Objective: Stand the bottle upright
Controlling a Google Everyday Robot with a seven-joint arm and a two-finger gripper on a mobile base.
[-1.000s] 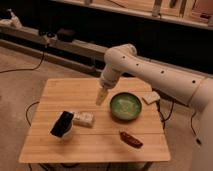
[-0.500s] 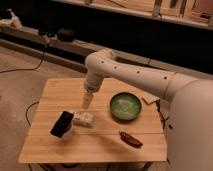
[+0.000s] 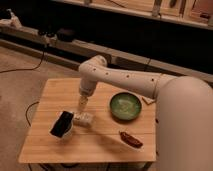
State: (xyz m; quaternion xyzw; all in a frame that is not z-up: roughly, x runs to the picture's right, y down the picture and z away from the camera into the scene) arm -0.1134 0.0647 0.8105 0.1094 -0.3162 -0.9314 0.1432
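Camera view: gripper [image 3: 81, 107] hangs just above the bottle [image 3: 83, 119], jaws wide and empty; bottle lies flat, long axis roughly left-right on the desk [image 3: 50, 95].

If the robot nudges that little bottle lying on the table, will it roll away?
Probably: the bottle lies on its side on the flat table, so it may roll. It looks small and plastic, likely light. The open gripper hangs just above it.
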